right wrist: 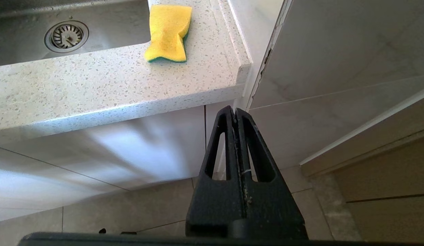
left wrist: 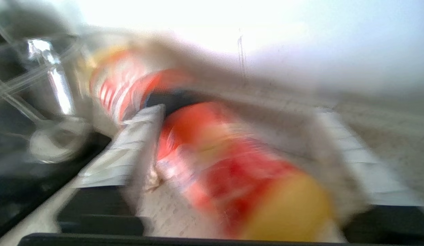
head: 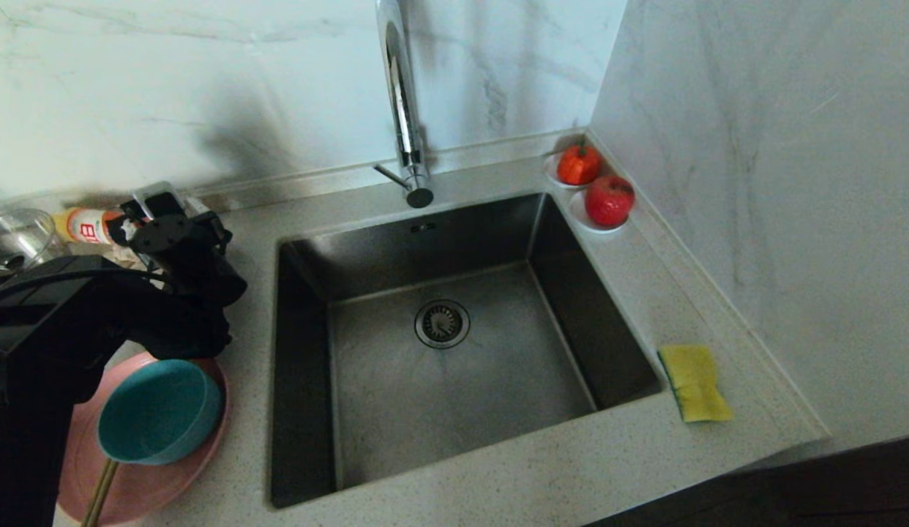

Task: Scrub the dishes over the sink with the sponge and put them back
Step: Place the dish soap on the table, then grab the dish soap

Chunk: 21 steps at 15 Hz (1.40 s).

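My left gripper [head: 162, 208] is at the back-left of the sink [head: 440, 344], over the bench [head: 498, 468], w/ pale fingers [left wrist: 126, 150] spread wide. In the left wrist view an orange-red bottle w/ yellow end [left wrist: 239, 177] lies between them; view is smeared, so can't tell if the fingers touch it, no grip to be seen. In the head view that bottle [head: 85, 225] lies on its side just left of the gripper, next to a clear glass vessel [head: 15, 238] at the far left edge.

Left arm [head: 74, 322] reaches over the dishes, which sit on the bench just left of the sink's front-left corner: pink plate [head: 154, 468], teal bowl [head: 160, 411] resting in it, tilted, mouth turned toward me. A thin wooden stick [head: 99, 494] pokes out from under the bowl across the plate's near edge.

Sink: drain strainer [head: 442, 323] in the middle of its floor, chrome tap [head: 403, 102] rising behind its back rim. Sponge [head: 694, 382] lies flat on the bench right of the sink, close to its front-right corner, yellow side up, green layer under. Two red fruits [head: 593, 183] on white saucers sit at the sink's back-right corner, by the wall.

My right gripper [right wrist: 236, 112] is held above bench height, out in front of the bench, fingers pressed together, holding nothing.
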### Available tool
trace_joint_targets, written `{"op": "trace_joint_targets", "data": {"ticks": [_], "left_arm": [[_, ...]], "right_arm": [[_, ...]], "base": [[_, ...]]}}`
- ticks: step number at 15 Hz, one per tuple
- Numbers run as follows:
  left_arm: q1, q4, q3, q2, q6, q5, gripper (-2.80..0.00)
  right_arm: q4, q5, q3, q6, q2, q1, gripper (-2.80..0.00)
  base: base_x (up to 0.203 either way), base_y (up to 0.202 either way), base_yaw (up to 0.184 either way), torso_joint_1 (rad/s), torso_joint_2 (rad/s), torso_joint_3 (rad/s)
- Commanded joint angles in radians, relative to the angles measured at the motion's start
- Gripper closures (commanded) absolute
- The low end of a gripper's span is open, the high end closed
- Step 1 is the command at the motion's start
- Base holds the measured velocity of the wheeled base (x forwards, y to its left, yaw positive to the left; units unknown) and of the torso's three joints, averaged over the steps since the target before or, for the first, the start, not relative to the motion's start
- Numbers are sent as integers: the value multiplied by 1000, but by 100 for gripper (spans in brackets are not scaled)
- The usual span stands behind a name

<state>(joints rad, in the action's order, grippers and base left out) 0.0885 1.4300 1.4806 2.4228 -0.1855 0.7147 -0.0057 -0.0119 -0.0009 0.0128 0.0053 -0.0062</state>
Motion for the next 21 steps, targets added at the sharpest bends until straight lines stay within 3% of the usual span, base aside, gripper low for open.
{"op": "trace_joint_targets", "data": {"ticks": [1, 9, 15, 17, 21], "left_arm": [[0, 0, 5, 5, 5, 6, 0], [-1, -12, 6, -38, 10, 19, 0], [-8, -115, 11, -153, 19, 40, 0], [-11, -209, 9, -198, 60, 41, 0], [-13, -597, 31, -323, 232, 34, 0]], "right_arm": [[0, 0, -1, 0, 0, 0, 0], [0, 0, -1, 0, -1, 0, 0], [0, 0, -1, 1, 1, 0, 0], [0, 0, 1, 1, 1, 0, 0], [0, 0, -1, 0, 1, 0, 0]], "base": [[0, 0, 0, 0, 0, 0], [0, 0, 0, 0, 0, 0], [0, 0, 0, 0, 0, 0], [0, 0, 0, 0, 0, 0], [0, 0, 0, 0, 0, 0]]}}
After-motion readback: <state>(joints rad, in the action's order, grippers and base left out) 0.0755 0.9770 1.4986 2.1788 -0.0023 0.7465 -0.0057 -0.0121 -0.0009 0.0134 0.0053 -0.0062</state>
